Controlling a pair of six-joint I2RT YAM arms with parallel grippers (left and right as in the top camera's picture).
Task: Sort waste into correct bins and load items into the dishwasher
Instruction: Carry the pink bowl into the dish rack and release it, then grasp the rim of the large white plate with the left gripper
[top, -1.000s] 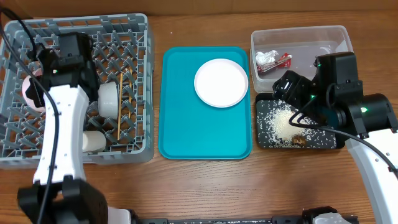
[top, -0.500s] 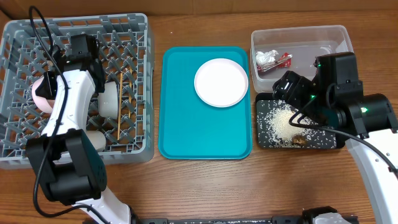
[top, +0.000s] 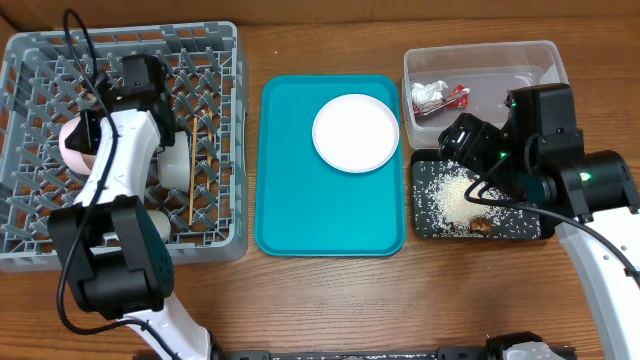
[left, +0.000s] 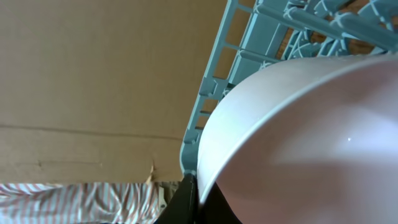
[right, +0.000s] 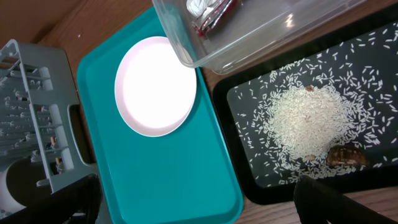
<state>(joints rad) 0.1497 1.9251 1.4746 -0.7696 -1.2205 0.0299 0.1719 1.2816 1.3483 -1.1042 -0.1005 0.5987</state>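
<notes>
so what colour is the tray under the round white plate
Teal; the flat rectangular tray shows best overhead.

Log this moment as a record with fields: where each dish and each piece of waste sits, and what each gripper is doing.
dish rack: holds white bowl and chopsticks
pink bowl: on edge over the rack, gripped by left gripper
white plate: on teal tray, not yet loaded
clear tub: holds red wrapper and tissue
black tray: holds rice and brown scrap
right gripper: open, empty
</notes>
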